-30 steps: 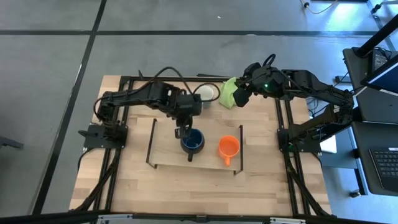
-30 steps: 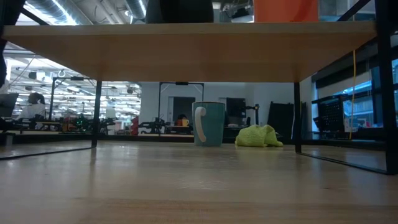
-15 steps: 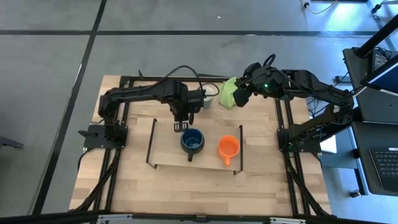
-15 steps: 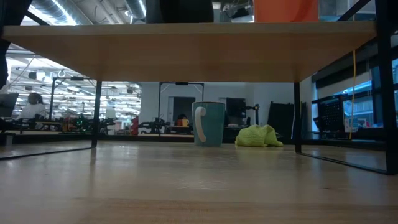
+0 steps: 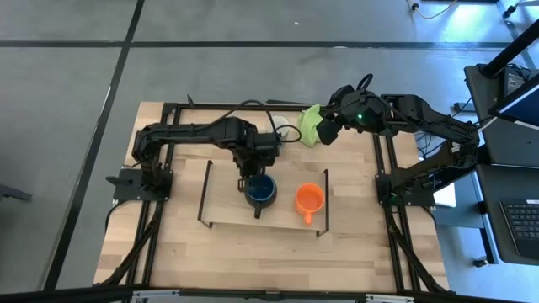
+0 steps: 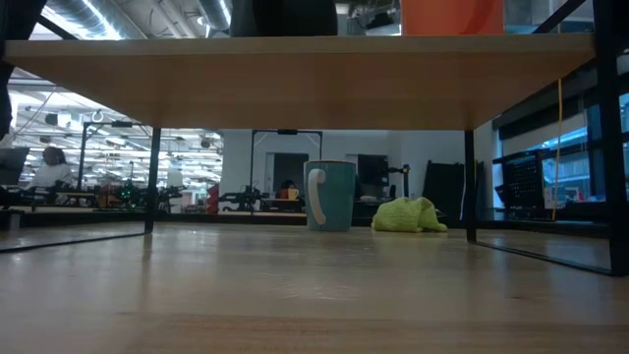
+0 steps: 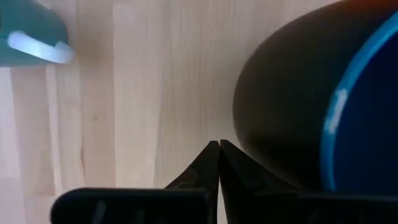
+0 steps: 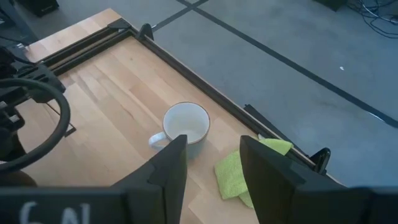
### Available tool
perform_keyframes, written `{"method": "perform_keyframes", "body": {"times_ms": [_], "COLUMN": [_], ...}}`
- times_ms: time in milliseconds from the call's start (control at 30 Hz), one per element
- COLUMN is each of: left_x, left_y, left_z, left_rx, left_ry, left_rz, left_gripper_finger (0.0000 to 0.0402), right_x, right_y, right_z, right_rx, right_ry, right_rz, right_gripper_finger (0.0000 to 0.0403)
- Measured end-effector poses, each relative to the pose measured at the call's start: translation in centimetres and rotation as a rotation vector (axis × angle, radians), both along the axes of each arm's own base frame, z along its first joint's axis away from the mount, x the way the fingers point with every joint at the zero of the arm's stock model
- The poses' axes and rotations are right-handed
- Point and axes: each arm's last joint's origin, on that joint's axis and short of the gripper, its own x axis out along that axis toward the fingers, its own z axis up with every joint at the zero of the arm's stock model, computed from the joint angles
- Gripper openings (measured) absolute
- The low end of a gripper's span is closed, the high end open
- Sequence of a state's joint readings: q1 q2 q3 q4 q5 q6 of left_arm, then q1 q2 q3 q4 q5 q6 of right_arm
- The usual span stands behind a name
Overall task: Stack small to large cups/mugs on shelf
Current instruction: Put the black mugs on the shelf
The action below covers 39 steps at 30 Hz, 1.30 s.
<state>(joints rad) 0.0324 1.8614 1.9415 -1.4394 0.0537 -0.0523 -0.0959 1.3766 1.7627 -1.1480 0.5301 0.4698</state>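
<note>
Toward the far edge of the table, on its bare top behind the shelf [image 5: 221, 215], sits the teal mug [image 8: 185, 127], the one not yet up. My right gripper [image 8: 212, 163] hangs over it, fingers parted partway, handle pointing off toward the left arm. My left gripper [image 7: 219, 147], fingers pinched together on nothing, noses the blue mug [image 5: 260, 191] on the shelf, beside the orange mug [image 5: 310, 199].

A lime-green cloth [image 5: 311, 124] lies crumpled at the wooden tabletop's [image 5: 253, 252] far edge.
</note>
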Motion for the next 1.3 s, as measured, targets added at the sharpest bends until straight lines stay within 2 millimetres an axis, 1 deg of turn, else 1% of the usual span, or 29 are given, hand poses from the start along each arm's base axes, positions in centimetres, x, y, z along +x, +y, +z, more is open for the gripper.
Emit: {"method": "perform_keyframes", "body": {"times_ms": [133,600,800,1200,1300], "left_x": [0.0,0.3,0.4,0.1,-0.1], "left_y": [-0.2,-2.1,-2.3,-2.3,-2.1], "left_z": [0.0,0.1,0.1,0.0,0.0], "left_rx": [-0.044,-0.055,-0.084,-0.083,-0.018], "left_ry": [-0.001,-0.034,-0.037,-0.003,0.016], "left_rz": [0.009,-0.017,-0.020,-0.018,-0.010], "left_gripper_finger": [0.0002,0.0001,0.0001,0.0000,0.0000], "right_x": [0.0,0.0,0.0,0.0,0.0], "right_y": [0.0,0.0,0.0,0.0,0.0], "right_z": [0.0,0.0,0.0,0.0,0.0], "right_rx": [0.000,0.010,0.011,0.013,0.012], "right_ry": [0.000,-0.011,-0.012,-0.014,-0.013], "right_rz": [0.000,-0.011,-0.012,-0.014,-0.014], "right_gripper_finger": [0.0149,0.0149,0.0149,0.0149,0.0149]}}
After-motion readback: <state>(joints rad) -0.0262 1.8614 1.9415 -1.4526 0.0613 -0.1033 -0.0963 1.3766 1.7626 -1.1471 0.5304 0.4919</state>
